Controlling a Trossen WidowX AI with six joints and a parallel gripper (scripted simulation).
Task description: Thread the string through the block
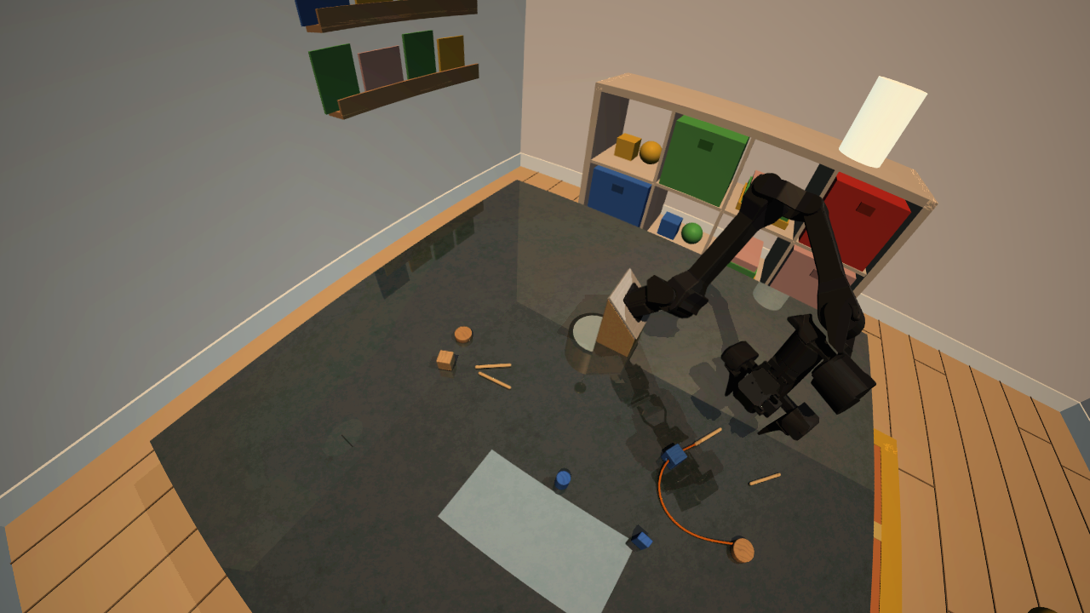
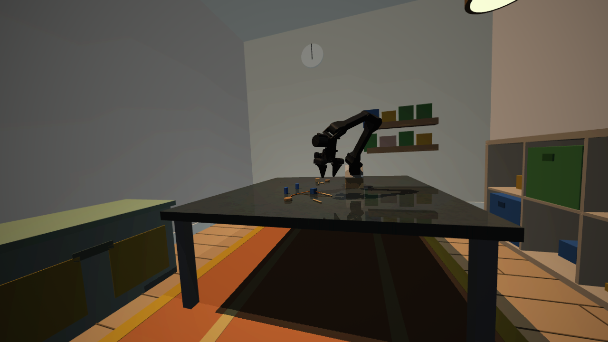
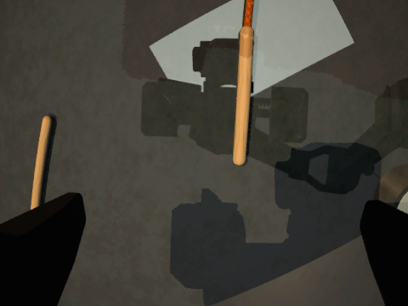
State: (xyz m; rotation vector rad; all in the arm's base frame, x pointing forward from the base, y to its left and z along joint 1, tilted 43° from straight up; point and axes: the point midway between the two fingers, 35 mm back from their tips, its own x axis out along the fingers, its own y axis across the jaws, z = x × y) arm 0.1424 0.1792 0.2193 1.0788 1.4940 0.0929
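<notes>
At the lower right in the top view, the button [image 1: 742,549] anchors the string [image 1: 674,514], which curves up into the blue block [image 1: 675,455]. The stick [image 1: 707,437] lies on the bench [image 1: 319,426] just past the block, string apparently through it. Farther right, your gripper [image 1: 788,415] hangs above with fingers spread wide, holding nothing. You're at the finish: hold off and let everything settle.
</notes>
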